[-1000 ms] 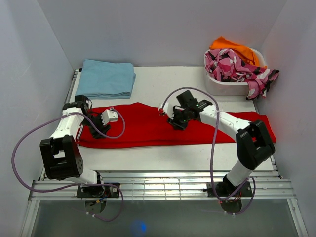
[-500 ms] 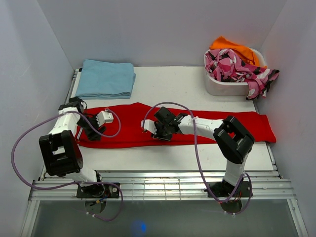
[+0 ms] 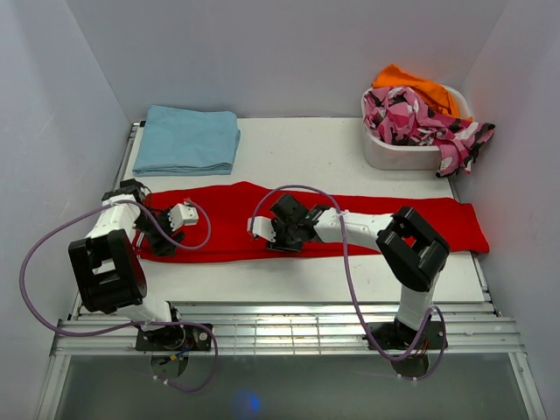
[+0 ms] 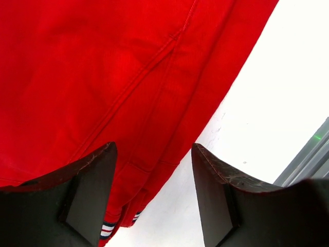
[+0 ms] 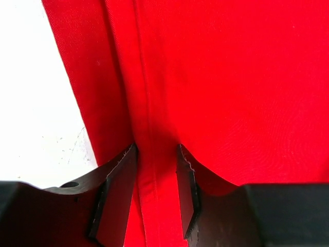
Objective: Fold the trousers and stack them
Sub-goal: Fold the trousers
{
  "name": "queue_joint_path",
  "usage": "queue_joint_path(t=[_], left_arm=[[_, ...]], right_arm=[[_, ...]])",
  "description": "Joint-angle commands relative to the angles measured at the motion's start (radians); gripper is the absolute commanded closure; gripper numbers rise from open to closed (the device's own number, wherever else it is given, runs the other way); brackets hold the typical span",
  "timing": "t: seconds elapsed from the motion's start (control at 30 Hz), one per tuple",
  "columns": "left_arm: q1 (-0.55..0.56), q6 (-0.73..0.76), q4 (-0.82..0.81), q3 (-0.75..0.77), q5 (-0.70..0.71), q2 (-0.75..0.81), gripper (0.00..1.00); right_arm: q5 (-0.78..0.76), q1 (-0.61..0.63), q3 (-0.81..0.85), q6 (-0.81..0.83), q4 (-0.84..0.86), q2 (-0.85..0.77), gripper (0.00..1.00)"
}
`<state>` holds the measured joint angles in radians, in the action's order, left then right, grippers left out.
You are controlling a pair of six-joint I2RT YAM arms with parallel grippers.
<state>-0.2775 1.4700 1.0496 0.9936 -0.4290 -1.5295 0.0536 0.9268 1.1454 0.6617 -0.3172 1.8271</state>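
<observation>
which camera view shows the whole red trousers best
The top external view: the trousers lie stretched across the table, end to end. The left wrist view shows only an edge with striped trim; the right wrist view shows only a seam between the jaws.

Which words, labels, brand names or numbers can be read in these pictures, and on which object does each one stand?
None can be read in any view.
The trousers show only plain red cloth and a striped trim, without lettering.
The white basket and the light blue folded garment also carry no visible text.

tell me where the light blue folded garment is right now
In the top view the light blue folded garment lies at the table's far left corner, just beyond the trousers, across from the basket.
</observation>
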Motion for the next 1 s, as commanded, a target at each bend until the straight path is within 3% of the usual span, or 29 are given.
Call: queue_joint_path(t=[0.0,0.13,0.3,0.33,0.6,0.87,0.97], left_arm=[[-0.005,0.049,-0.020,-0.015,-0.001,0.017,0.29],[-0.005,0.056,-0.062,-0.039,0.021,0.006,0.30],[-0.005,0.047,-0.126,-0.047,0.038,-0.006,0.43],[-0.005,0.041,-0.131,-0.044,0.039,-0.008,0.57],[-0.009,0.015,-0.119,-0.016,0.016,0.005,1.00],[-0.052,-0.045,-0.060,0.097,-0.031,0.029,1.00],[-0.087,-0.062,0.028,0.209,-0.076,0.034,1.00]], right_arm=[[-0.030,0.010,-0.018,0.013,0.026,-0.012,0.58],[-0.046,0.010,-0.026,0.016,0.052,0.011,0.64],[-0.095,0.010,-0.018,0.015,0.060,0.014,0.92],[-0.095,0.010,-0.013,0.013,0.056,0.008,0.92],[-0.084,0.010,0.010,0.009,0.029,-0.026,0.92],[-0.092,0.010,0.069,0.004,-0.013,-0.072,0.92],[-0.074,0.010,0.120,-0.007,-0.075,-0.092,0.92]])
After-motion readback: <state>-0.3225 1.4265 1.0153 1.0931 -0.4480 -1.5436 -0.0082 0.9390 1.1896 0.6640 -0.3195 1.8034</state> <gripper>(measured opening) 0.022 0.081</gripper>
